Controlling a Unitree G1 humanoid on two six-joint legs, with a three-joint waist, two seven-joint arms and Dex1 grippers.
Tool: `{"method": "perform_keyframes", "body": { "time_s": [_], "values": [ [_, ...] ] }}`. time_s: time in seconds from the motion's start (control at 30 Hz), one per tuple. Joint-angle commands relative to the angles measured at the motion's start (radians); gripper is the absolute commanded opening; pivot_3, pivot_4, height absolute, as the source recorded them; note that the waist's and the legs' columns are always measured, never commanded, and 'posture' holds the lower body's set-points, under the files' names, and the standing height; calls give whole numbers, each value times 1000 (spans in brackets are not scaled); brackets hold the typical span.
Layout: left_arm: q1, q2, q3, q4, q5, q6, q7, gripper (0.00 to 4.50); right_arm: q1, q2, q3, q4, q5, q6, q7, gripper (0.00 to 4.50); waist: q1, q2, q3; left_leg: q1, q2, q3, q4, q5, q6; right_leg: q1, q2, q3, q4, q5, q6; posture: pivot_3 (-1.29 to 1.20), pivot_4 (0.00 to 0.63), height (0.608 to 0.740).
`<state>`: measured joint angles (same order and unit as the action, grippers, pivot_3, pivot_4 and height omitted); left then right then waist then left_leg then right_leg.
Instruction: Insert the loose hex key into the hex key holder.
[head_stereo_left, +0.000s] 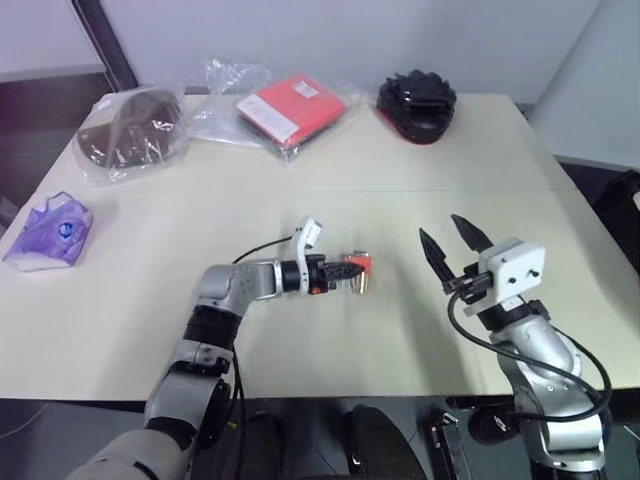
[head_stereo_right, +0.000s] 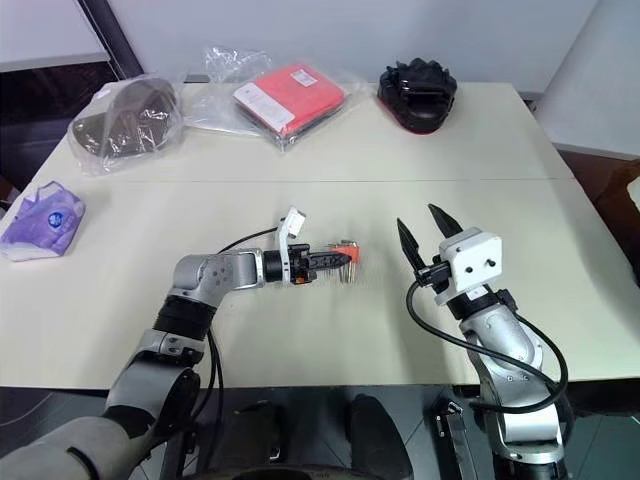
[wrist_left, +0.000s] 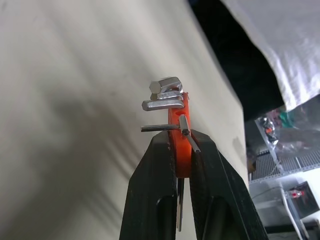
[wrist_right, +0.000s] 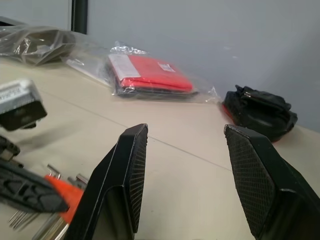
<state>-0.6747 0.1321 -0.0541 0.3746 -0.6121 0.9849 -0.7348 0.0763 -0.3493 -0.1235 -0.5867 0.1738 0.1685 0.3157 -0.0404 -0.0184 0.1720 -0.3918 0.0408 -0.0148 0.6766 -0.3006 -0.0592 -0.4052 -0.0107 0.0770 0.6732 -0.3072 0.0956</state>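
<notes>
1. Left tool (head_stereo_left: 335, 272): clamped on the orange hex key holder (head_stereo_left: 354, 265), held just over the worktop (head_stereo_left: 420, 170) near its middle.
2. Right tool (head_stereo_left: 452, 243): jaws parted and empty, to the right of the holder and apart from it.
3. Hex key holder: stiff plastic, light; keys protrude as prongs. Best gripped on the block's flat faces.
4. Loose hex key (wrist_left: 191, 139): seemingly the thin rod lying askew across the holder; rigid, slick and slender, so pinch it mid-shaft.
5. Far side of the worktop: red packet (head_stereo_left: 290, 108), black object (head_stereo_left: 417, 103).

Left tool (head_stereo_left: 340, 272) clamped, pointing sideways; right tool (head_stereo_left: 452, 245) parted, raised.
</notes>
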Motion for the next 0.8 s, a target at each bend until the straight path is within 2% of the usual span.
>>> {"method": "perform_keyframes", "body": {
  "time_s": [0.03,0.17,0.27,0.47,0.5,0.67,0.8],
  "values": [
    [9,6,20,-9,4,13,9,0,8,8,7,-40,-9,-11,-9,2490,1,0,0,0,0,0,0,0,0,0,0,0,0,0,0,0,150,740],
    [28,29,5,-27,21,-2,-9,0,5,10,12,-38,-13,-10,-11,2490,-1,0,0,0,0,0,0,0,0,0,0,0,0,0,0,0,150,740],
    [46,45,3,-56,33,-14,-10,1274,-3,6,13,-26,-13,-12,-7,2569,-2,1,0,1,0,0,0,0,0,1,0,0,0,0,0,0,150,740],
    [56,96,13,-98,67,-78,-6,4266,-7,-11,6,-14,-9,-9,13,2569,-1,1,-1,2,0,0,0,0,0,3,0,0,0,0,0,0,150,740],
    [54,112,8,-110,74,-97,-17,4464,-7,-21,3,-11,-10,-7,23,2569,-2,1,-1,3,0,0,0,0,0,3,0,0,0,0,0,0,150,740],
    [52,170,-15,-161,110,-182,-61,4464,8,-86,-16,-9,27,32,91,2569,0,1,-1,3,0,0,-1,0,0,3,0,0,0,0,0,0,150,740],
    [57,276,-40,-261,156,-321,-181,4464,33,-245,-93,-2,79,99,234,2569,11,1,0,0,0,0,-1,0,0,2,-1,0,-4,0,0,0,150,740]
  ]
}}
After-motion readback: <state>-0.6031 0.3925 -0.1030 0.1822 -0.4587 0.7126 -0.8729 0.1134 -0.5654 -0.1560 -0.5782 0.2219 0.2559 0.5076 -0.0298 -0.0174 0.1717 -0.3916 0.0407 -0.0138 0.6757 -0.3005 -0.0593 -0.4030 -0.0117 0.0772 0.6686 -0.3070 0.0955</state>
